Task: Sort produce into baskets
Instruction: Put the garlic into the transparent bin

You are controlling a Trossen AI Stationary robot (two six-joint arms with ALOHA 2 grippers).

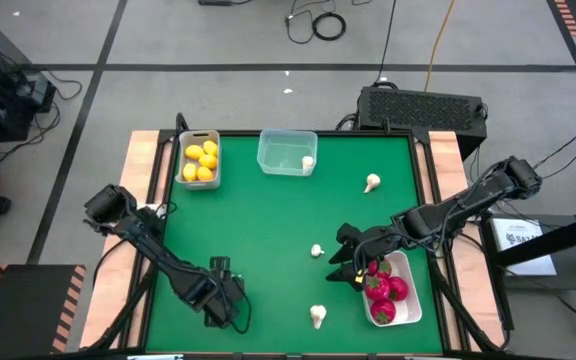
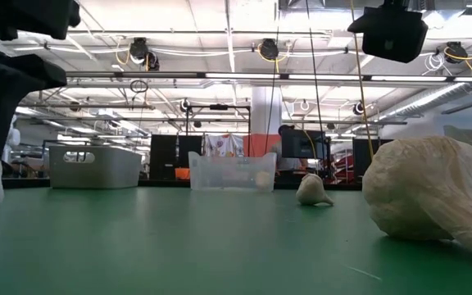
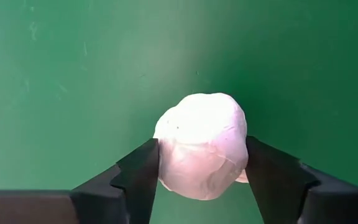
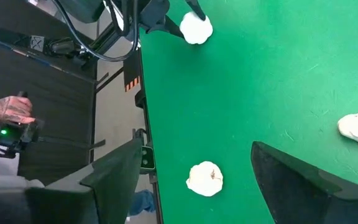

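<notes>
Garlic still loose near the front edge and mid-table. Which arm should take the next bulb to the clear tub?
Left. The left gripper already has a garlic bulb between its fingers, so it can carry that to the clear tub. The right gripper is open and empty beside the white tray.

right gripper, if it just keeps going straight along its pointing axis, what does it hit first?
Probably the green table. The right gripper is open and empty; a garlic bulb lies on the mat roughly between its fingers, so it may meet that first. Depth is unclear.

Grey floor [image 1: 218, 40] with dark lines and cables; ceiling strip lights [image 2: 244, 76] in the hall.
</notes>
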